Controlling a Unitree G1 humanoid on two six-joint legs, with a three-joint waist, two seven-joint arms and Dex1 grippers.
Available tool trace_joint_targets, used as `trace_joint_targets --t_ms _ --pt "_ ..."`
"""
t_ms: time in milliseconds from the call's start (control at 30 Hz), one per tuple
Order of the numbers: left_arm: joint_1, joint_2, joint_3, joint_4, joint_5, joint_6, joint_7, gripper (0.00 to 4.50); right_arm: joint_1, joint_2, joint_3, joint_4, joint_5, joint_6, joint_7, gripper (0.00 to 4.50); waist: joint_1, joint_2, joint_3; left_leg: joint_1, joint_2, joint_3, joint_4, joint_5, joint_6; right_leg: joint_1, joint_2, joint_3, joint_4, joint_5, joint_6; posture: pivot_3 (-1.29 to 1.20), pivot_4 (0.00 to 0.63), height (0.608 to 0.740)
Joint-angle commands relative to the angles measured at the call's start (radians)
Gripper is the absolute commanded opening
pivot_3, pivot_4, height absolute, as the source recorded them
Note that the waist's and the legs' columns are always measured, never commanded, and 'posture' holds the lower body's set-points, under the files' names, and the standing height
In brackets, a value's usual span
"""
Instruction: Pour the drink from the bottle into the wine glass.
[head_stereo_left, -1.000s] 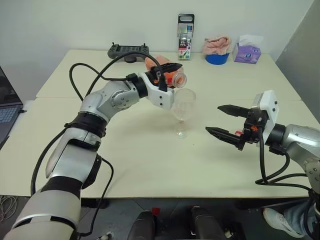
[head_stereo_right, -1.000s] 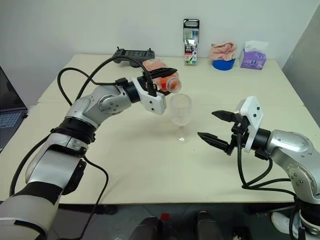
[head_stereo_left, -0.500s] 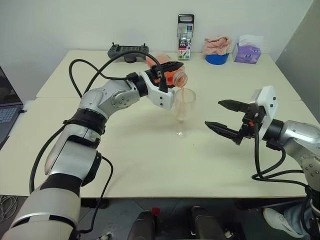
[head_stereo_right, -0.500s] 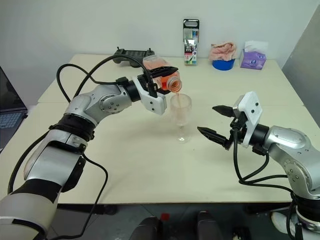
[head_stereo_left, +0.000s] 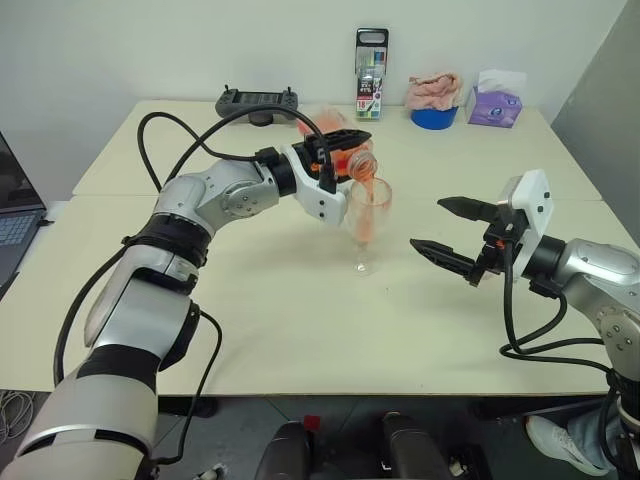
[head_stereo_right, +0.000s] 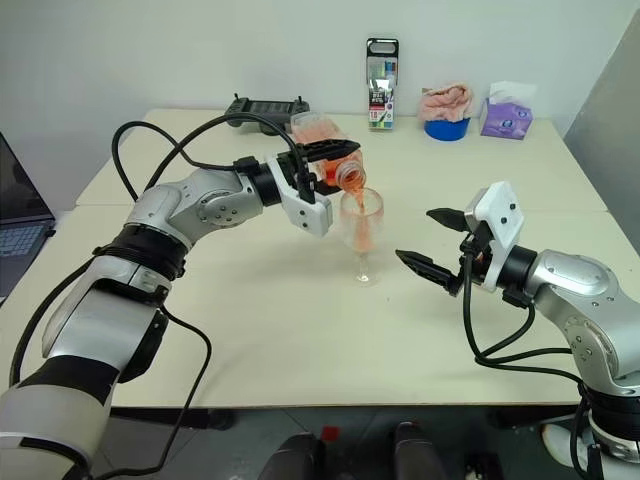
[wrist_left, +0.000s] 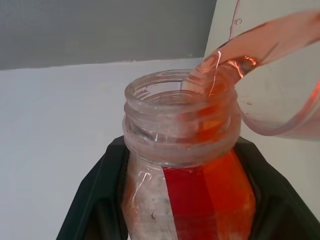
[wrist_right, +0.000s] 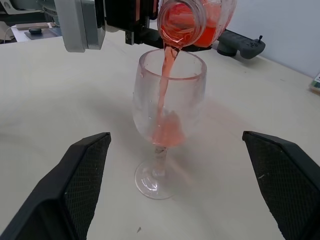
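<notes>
My left gripper (head_stereo_left: 335, 150) is shut on the small clear bottle (head_stereo_left: 358, 163), which is tipped neck-down over the wine glass (head_stereo_left: 367, 215). The bottle's mouth (wrist_left: 180, 100) has no cap on it. A thin stream of orange-red drink (wrist_right: 167, 65) runs from the mouth into the bowl, and a little drink sits at the bottom of the glass (wrist_right: 165, 132). The glass stands upright on the table's middle. My right gripper (head_stereo_left: 427, 223) is open, level with the glass and a short way to its right, touching nothing; its fingers (wrist_right: 85, 170) flank the glass in the right wrist view.
Along the far edge of the beige table (head_stereo_left: 250, 330) stand a black controller (head_stereo_left: 258, 100), a tall marker pack (head_stereo_left: 371, 75), a blue bowl with pink cloth (head_stereo_left: 434, 100) and a purple tissue box (head_stereo_left: 496, 103). A laptop (head_stereo_left: 10, 215) sits off the table's left side.
The bottle has tipped further over the glass and the drink has begun to flow into it; the bowl now shows orange-red liquid. The right gripper stays open beside the glass.
</notes>
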Motion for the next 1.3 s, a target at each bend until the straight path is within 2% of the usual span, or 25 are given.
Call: trace_joint_targets --t_ms 33,1300 --pt "-0.048 0.016 0.011 -0.016 -0.006 -0.009 0.024 2.13 -0.024 0.0 -0.008 -0.02 -0.006 -0.022 -0.003 4.5 0.0 0.0 0.0 0.0 0.0 0.0 0.0 0.0 0.0 0.0 0.0 0.0 0.0 0.0 0.0 0.0 0.15 0.74" --pt "-0.046 0.022 0.016 -0.012 -0.031 -0.001 -0.022 2.13 -0.055 0.035 0.016 -0.008 -0.036 -0.009 -0.019 4.5 -0.001 0.0 0.0 0.001 -0.001 0.0 0.004 0.0 0.0 0.0 0.0 0.0 0.008 0.0 0.0 0.0 0.15 0.74"
